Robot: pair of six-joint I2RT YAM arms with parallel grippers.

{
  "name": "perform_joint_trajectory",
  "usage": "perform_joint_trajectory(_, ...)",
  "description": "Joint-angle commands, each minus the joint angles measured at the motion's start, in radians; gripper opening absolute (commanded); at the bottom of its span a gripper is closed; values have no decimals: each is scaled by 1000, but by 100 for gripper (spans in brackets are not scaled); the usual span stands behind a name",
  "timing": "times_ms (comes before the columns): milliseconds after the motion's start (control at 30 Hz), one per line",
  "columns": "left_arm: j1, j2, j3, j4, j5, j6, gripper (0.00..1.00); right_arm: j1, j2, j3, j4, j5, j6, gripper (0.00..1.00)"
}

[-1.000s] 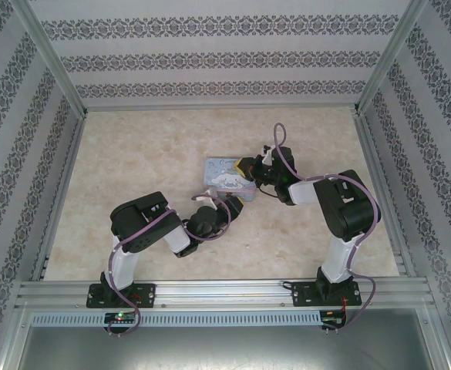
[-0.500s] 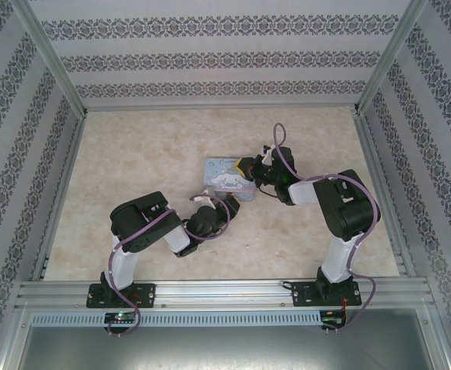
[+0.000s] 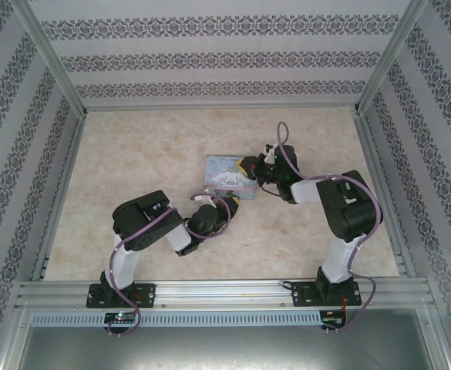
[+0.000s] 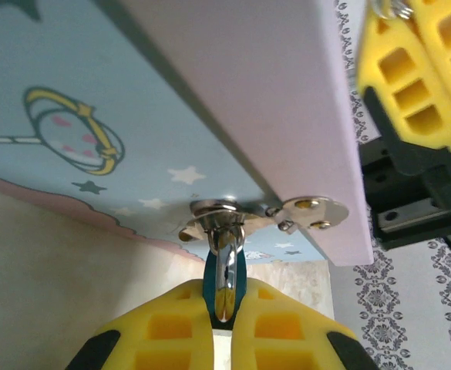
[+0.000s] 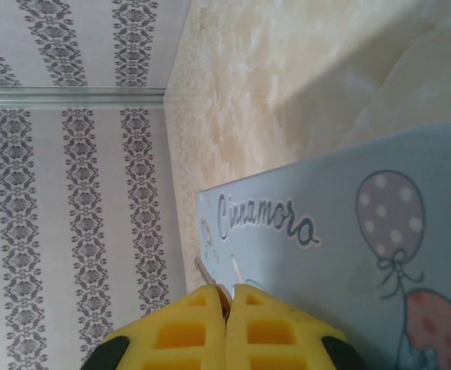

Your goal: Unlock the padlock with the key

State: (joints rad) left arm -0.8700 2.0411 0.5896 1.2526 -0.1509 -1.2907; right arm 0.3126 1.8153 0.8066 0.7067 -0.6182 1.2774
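The left gripper (image 4: 223, 308) clamps the blue padlock (image 4: 223, 270) hanging at the hasp (image 4: 233, 208) on the near edge of the tin (image 4: 71, 92), we think to steady it for the key (image 5: 203, 270) pinched in our right gripper (image 5: 227, 297).

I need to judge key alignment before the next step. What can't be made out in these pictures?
1. Keyhole of the padlock: left wrist view, hidden by the left end effector clamped on its blue body.
2. Blade of the key: right wrist view, buried between the fingers of the right end effector; a metal sliver shows.
3. Top external view: padlock and key too small, covered by both end effectors beside the tin.
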Motion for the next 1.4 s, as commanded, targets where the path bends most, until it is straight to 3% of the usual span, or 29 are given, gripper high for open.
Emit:
perform_joint_trajectory(0,17,-46,-2,-102,-2,19,0,-28,-134,-1,-50,-44,-45,0)
perform_joint_trajectory(500,59,-230,-59,-262,75,56,0,-72,-521,-345,-185,-168,-142,0)
perform_joint_trajectory(1033,139,-303,8,-317,375,29,0,3,-541,-506,-160,-223,-169,0)
perform_joint_trajectory(1367,144,-346,26,-317,442,-35,0,61,-500,-514,-126,-133,-99,0)
